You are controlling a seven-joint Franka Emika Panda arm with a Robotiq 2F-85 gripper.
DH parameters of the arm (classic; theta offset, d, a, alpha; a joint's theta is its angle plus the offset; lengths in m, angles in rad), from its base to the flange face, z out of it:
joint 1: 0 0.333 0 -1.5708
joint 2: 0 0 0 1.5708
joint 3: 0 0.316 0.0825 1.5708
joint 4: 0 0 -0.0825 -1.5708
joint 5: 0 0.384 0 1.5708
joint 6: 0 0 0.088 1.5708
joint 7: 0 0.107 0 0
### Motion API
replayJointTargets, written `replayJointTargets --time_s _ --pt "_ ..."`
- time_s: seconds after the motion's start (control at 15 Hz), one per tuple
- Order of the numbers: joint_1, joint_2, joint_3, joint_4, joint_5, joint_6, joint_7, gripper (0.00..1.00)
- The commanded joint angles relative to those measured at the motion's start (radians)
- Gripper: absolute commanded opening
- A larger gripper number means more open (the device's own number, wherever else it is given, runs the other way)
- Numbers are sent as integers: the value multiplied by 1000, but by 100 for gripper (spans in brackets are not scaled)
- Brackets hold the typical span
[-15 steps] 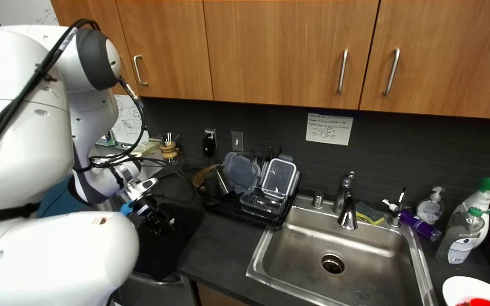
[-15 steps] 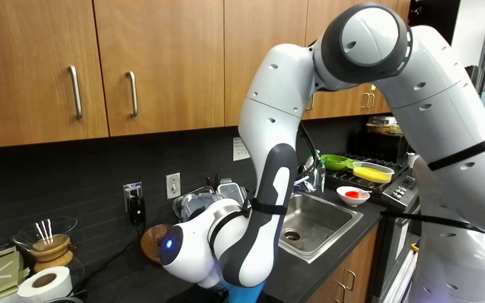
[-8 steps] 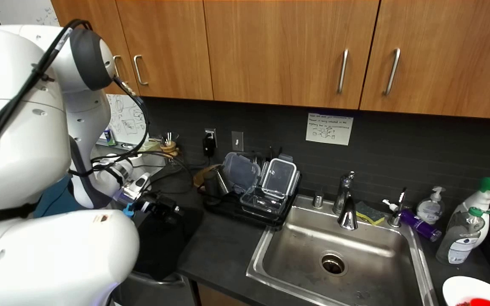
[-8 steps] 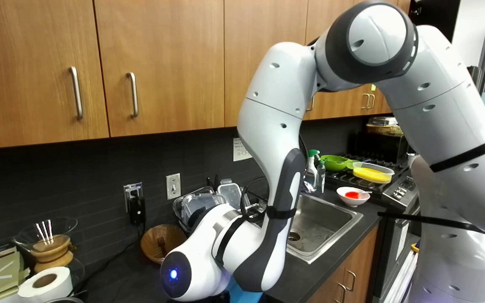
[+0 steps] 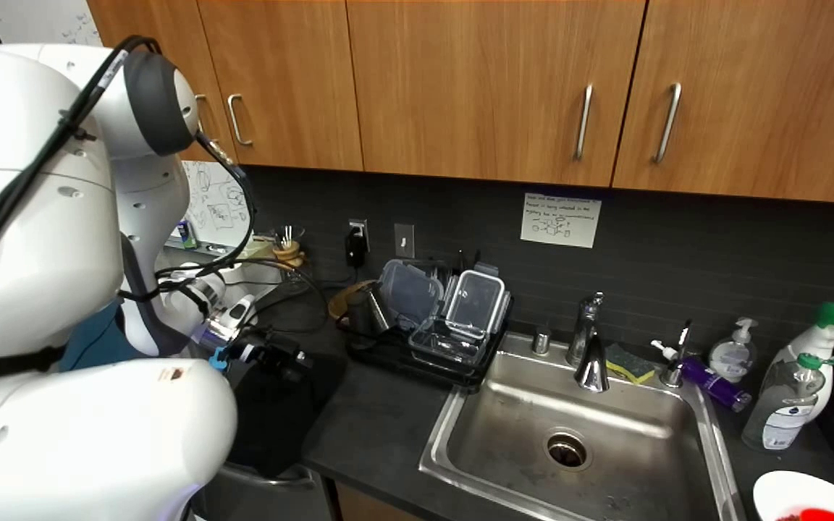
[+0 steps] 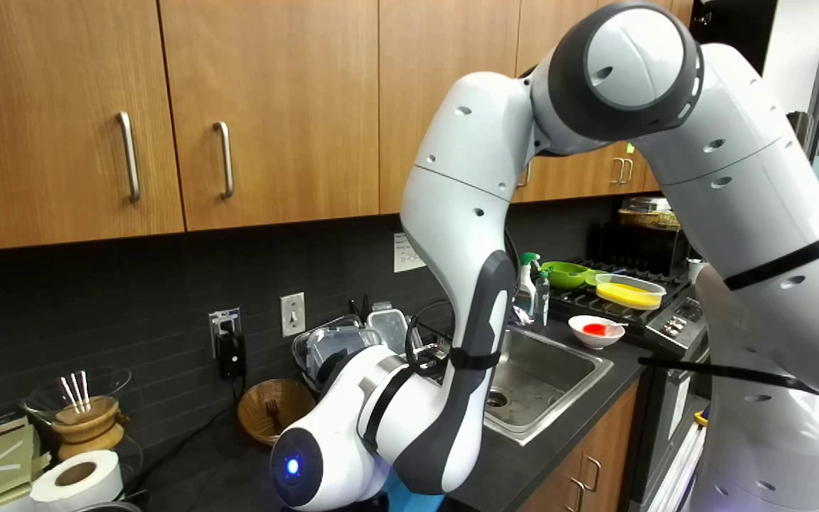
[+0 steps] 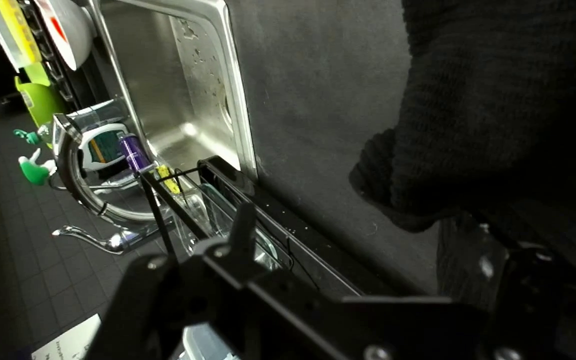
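Two fingers [image 7: 242, 235] of the gripper [image 5: 294, 365] stand wide apart, and in the wrist view the dark counter [image 7: 318, 90] is seen through the gap. Very near to them is a black cloth [image 7: 468, 125] with ribbed surface, which lies at the edge of the counter; whether a finger touches it, I cannot tell. Beyond it, along the counter, comes the black dish rack [image 7: 288, 220], with clear containers [image 5: 476, 298] inside. Farther is the steel sink [image 5: 518, 441] with its faucet [image 5: 592, 365]. Farthest, in an exterior view, a white bowl [image 6: 594, 343] with red content stands on the counter, next to the stove [image 6: 674, 326].
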Motion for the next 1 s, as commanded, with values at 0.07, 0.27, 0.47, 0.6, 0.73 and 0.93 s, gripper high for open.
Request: replayJointTargets --time_s 0.07,0.27,0.47,0.6,0.73,0.93 --pt "-51 15 68 18 14 -112 -11 100" --pt "-69 -27 89 -39 -175 39 107 100" --pt "-102 -47 106 -77 -354 141 242 100" --pt "-133 -60 118 -106 -489 198 357 100" --pt "-169 -73 135 -131 -634 245 475 100" --pt "-207 -23 175 -95 -639 209 459 100"
